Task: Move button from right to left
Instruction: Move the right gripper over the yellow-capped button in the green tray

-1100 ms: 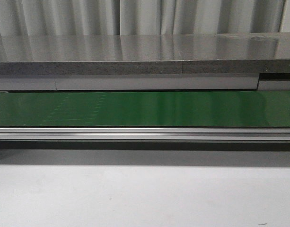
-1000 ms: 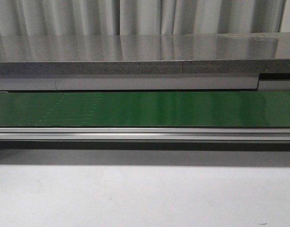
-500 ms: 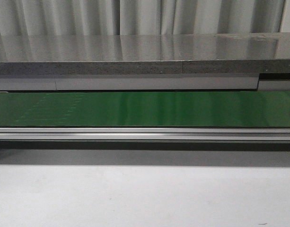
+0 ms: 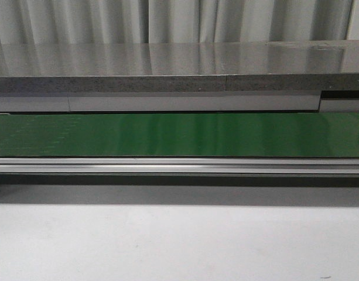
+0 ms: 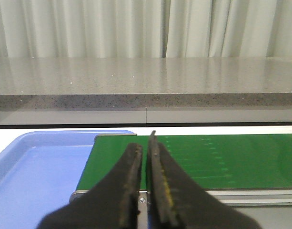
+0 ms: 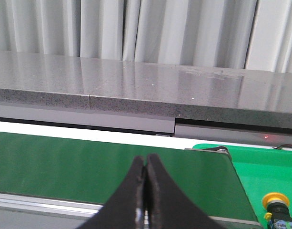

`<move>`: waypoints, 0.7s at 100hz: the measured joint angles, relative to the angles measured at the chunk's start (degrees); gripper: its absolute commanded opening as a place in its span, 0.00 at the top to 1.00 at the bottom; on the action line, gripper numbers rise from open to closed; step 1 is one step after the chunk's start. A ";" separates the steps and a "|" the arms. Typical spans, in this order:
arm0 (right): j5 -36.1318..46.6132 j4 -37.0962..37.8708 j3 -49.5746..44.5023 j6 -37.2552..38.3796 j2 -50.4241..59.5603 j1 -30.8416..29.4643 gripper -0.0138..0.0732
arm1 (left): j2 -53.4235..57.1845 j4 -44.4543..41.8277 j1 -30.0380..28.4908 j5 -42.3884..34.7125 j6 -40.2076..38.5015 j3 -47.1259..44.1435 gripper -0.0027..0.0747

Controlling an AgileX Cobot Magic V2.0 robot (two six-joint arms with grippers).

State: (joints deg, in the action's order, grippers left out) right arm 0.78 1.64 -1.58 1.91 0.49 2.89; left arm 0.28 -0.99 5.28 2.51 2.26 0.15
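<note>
The button [image 6: 276, 206], a round yellow cap on a dark body, shows only in the right wrist view, low at the frame's corner, past the end of the green belt [image 6: 88, 167]. My right gripper [image 6: 146, 160] is shut with nothing in it, over the belt and well apart from the button. My left gripper [image 5: 146, 143] is shut and empty too, only a thin slit between its fingers, above the belt's other end [image 5: 184, 157]. The front view shows the belt [image 4: 179, 134] but neither gripper nor the button.
A blue tray [image 5: 36, 171] lies just beyond the belt's end in the left wrist view. A grey stone counter [image 4: 179, 67] runs behind the belt, with curtains behind it. An aluminium rail [image 4: 179, 165] edges the belt's front, and a white table [image 4: 179, 246] lies nearer.
Faint pale marks on the green belt have slid leftward in the front view. Nothing else has moved there.
</note>
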 measured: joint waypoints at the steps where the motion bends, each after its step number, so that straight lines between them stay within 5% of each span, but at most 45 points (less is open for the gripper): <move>1: -0.18 0.00 0.26 0.00 0.00 0.00 0.92 | 0.00 0.00 0.00 0.00 0.00 0.00 0.96; 31: -17.85 0.00 15.71 0.00 -2.40 0.00 0.92 | 0.00 0.00 0.00 0.00 0.00 0.00 0.96; 70: -46.28 0.00 41.19 1.95 -24.82 0.00 0.92 | 0.00 0.00 0.00 0.00 0.00 0.00 0.96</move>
State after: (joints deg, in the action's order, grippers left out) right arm -45.50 1.64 39.61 3.85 -24.33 2.89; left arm 0.28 -0.99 5.28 2.51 2.26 0.15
